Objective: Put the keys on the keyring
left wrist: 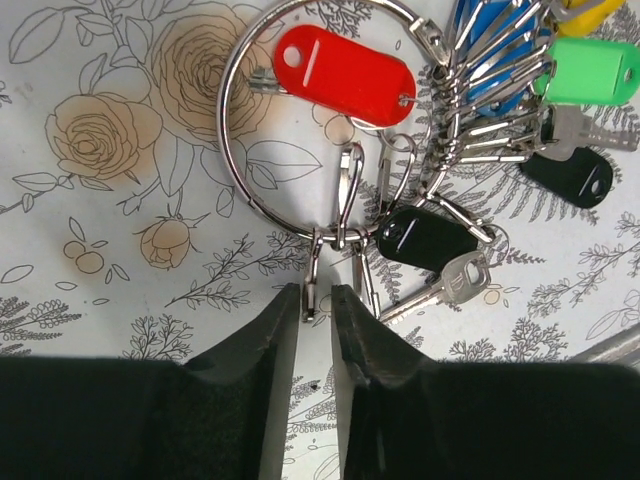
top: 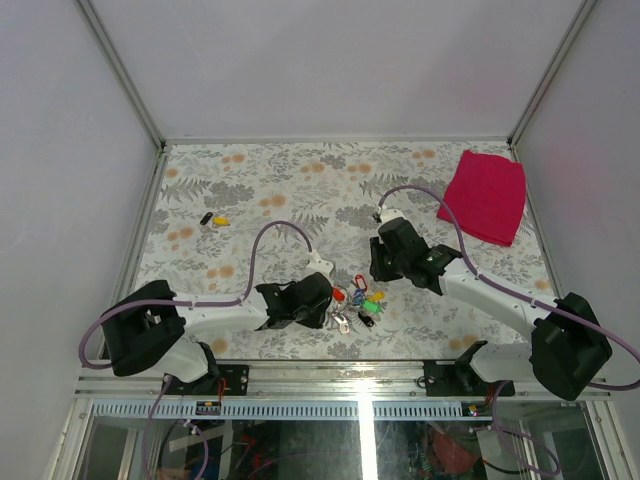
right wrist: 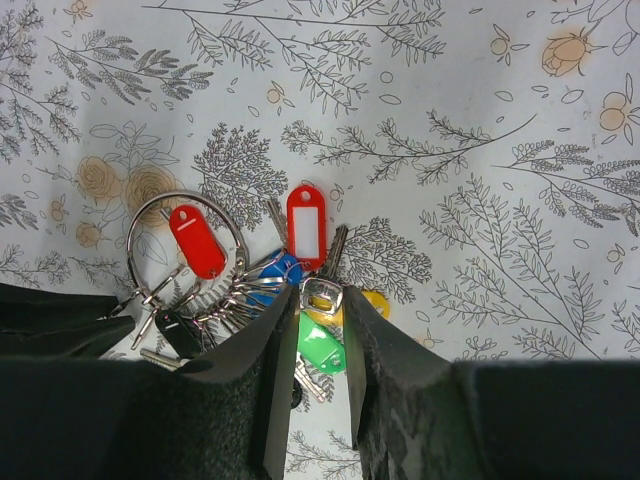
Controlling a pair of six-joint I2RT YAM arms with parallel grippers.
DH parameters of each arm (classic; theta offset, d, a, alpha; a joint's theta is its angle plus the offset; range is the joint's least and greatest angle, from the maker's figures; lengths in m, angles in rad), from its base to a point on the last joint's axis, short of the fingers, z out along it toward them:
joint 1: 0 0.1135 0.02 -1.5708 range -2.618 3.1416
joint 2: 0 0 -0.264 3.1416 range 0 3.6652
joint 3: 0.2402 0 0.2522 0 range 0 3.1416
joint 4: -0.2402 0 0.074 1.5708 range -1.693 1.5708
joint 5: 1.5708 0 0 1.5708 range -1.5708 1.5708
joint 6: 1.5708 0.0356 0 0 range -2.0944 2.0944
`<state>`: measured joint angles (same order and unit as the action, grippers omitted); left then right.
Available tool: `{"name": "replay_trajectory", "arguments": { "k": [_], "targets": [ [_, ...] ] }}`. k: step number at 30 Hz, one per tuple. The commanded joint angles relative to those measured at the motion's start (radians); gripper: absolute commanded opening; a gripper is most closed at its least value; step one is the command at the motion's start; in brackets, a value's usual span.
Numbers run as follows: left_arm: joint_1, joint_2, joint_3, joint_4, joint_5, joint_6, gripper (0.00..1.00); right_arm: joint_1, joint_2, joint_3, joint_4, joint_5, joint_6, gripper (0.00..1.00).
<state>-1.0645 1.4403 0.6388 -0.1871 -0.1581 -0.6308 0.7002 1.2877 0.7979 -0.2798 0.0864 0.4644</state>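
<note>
- Keys (top: 358,305) lie in one bunch on the floral tablecloth (top: 280,170), near the front edge, between the two arms.
- Keyring (left wrist: 224,120): a large silver wire loop, flat on the cloth. A red tag (left wrist: 345,75) lies inside the loop, and a row of small snap clips hangs along its right side.
- Further tags fan out to the right of the loop: blue, green and yellow, plus a black tag (left wrist: 425,238) beside a plain silver key (left wrist: 450,285).
- Left gripper (left wrist: 315,292): low over the cloth, jaws nearly together with a slim gap. The lower end of one snap clip (left wrist: 311,265) sits between the tips, and cloth shows on its right side (not yet pinched, by the look).
- Right gripper (right wrist: 320,300): jaws part-way apart over the far side of the bunch. A silver key head (right wrist: 320,293) and a green tag (right wrist: 320,345) show in the gap; I cannot tell whether the pads touch either.
- Stray yellow-and-black item (top: 215,218) at far left, well apart from the bunch.
- Red cloth (top: 490,195) at the far right corner.
</note>
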Motion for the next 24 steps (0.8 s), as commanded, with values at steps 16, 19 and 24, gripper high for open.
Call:
{"name": "replay_trajectory", "arguments": {
  "k": [16,19,24],
  "targets": [
    [-0.016,-0.025,0.14,-0.211,-0.099,0.142,0.0,-0.005,-0.106,-0.017,0.08,-0.065,-0.01,0.23],
    [-0.016,-0.047,0.152,-0.224,-0.096,0.165,0.0,-0.006,-0.133,-0.024,0.092,-0.064,-0.01,0.21],
    [-0.016,-0.079,0.183,-0.238,-0.065,0.201,0.0,-0.005,-0.192,-0.037,0.105,-0.067,-0.011,0.17]
  ]
}}
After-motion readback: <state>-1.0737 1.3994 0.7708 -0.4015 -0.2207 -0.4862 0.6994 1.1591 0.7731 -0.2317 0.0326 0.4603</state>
